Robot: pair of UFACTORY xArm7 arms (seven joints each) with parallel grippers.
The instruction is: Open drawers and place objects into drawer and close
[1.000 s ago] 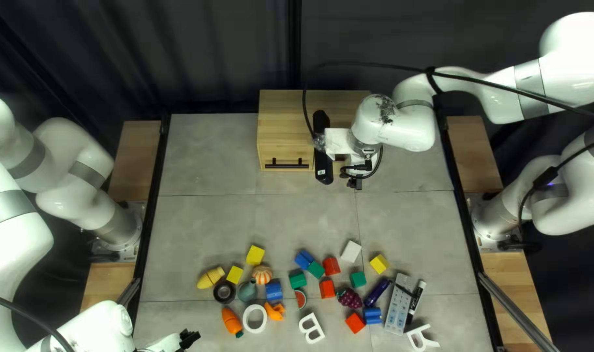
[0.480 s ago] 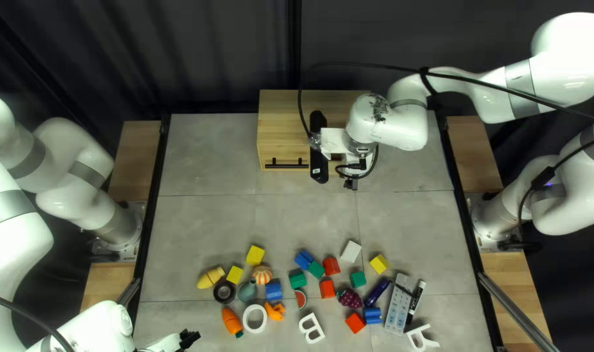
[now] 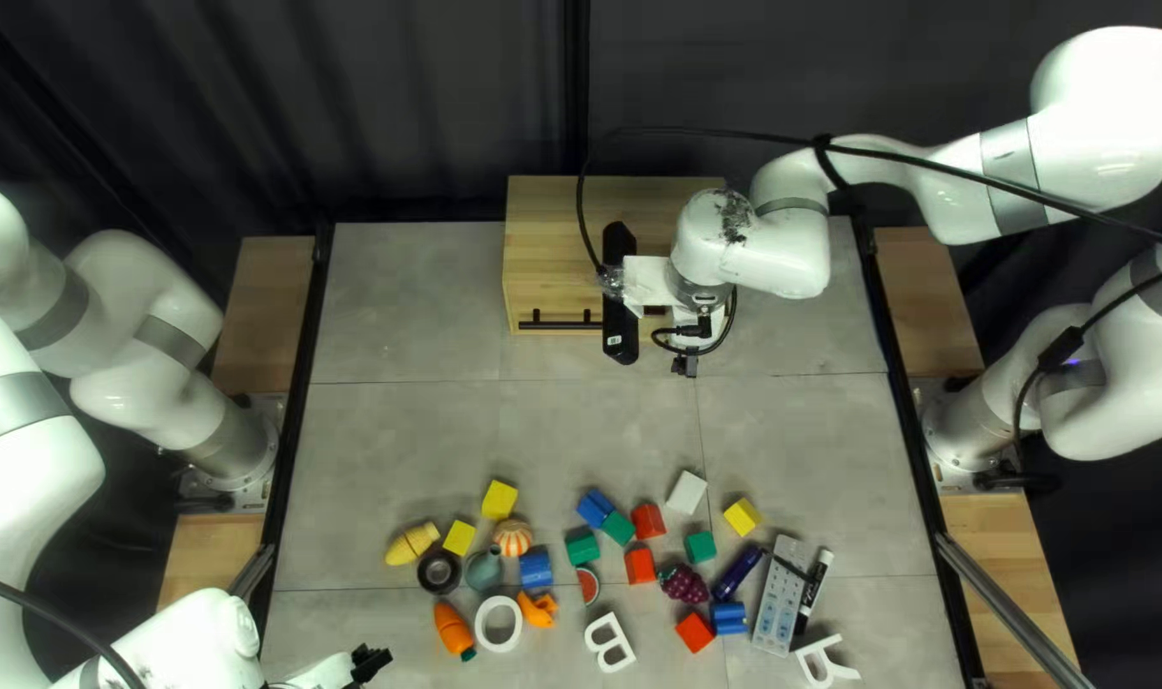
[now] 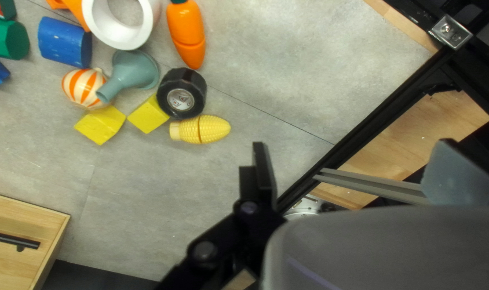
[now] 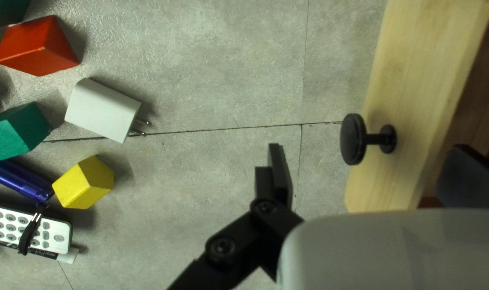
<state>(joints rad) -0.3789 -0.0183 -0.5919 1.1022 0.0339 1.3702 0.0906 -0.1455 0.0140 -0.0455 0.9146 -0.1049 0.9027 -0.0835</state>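
Top left view: right jaws (image 3: pixel 686 364) at wooden drawer unit (image 3: pixel 543 255), partly hidden by their own arm; per wrist views, wide apart, nothing gripped, black knob (image 5: pixel 353 138) ahead between them; left jaws (image 3: pixel 371 661) also spread, empty, black roll (image 4: pixel 183 99) ahead, label illegibly small.

The top left view looked from above the near edge of the table (image 3: pixel 403 447), slanting down toward the dark curtain (image 3: pixel 415 115), and it was the farthest of the three. The left wrist view faced down from nearer, at the toy corn (image 4: pixel 201 130) and one corner of the wooden cabinet (image 4: pixel 46 215). The right wrist view also faced down from near, at the white adapter (image 5: pixel 102 110). These three things appeared in the top left view too.
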